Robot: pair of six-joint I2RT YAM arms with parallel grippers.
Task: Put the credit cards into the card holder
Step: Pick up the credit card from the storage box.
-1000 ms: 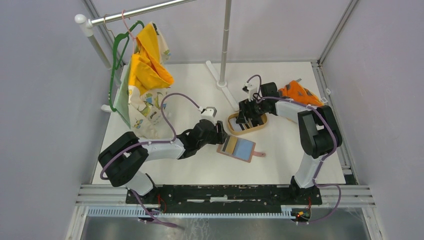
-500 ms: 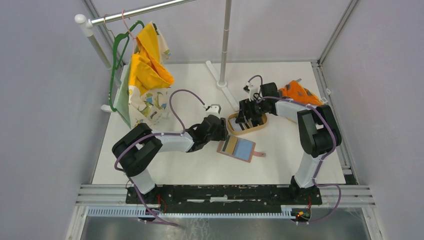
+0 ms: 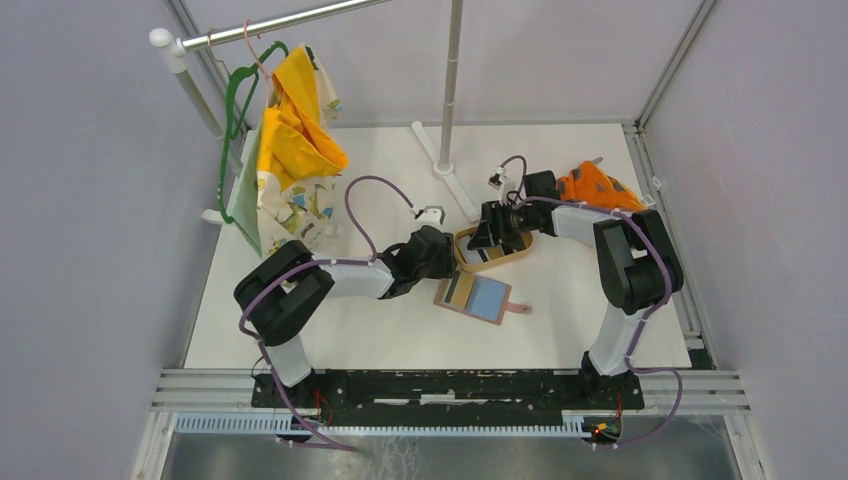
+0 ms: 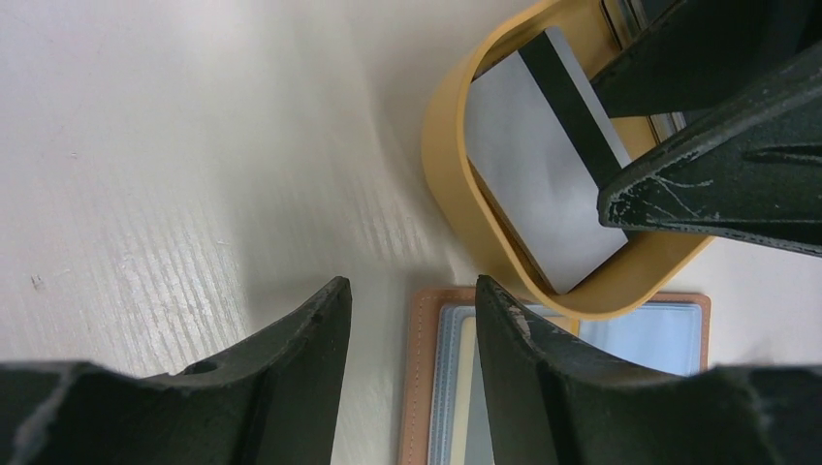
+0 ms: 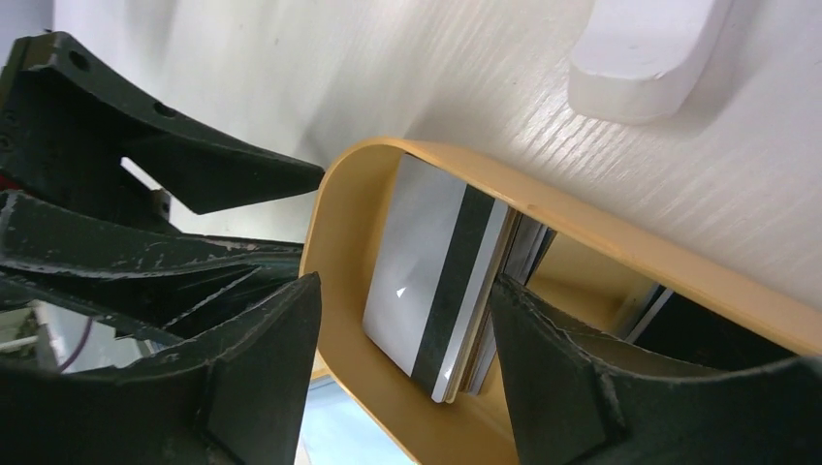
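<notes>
1. Top external: the left gripper (image 3: 447, 262) sits low on the table (image 3: 400, 335), just left of the tray (image 3: 520, 257) and above the far-left corner of the card holder (image 3: 488, 297). The holder lies open, blue-grey side up, a yellowish card in its left pocket. The right gripper (image 3: 492, 238) reaches down into the tray, over the cards (image 3: 487, 254). From this height neither gripper's jaws can be read.
2. Left wrist: the left gripper (image 4: 412, 291) is released, its jaws apart with only bare table and the holder's edge (image 4: 423, 387) between them. The tray's rim (image 4: 438, 165) overlaps the holder's far edge. A grey card (image 4: 538, 184) with a black stripe leans inside the tray, with a right finger (image 4: 717, 184) over it.
3. Right wrist: the right gripper (image 5: 405, 286) is also released, with its jaws spread to either side of the striped card (image 5: 417, 257). Whether they touch it I cannot tell. More cards are stacked behind it in the tray (image 5: 582, 228), and the left gripper (image 5: 174, 179) is close on the left.
4. Surface and room: the table is white with pale walls around it. A garment rail (image 3: 270, 25) at the far left carries a green hanger (image 3: 232, 110) and a yellow cloth (image 3: 295, 130). An orange cloth (image 3: 598, 187) lies at the far right.
</notes>
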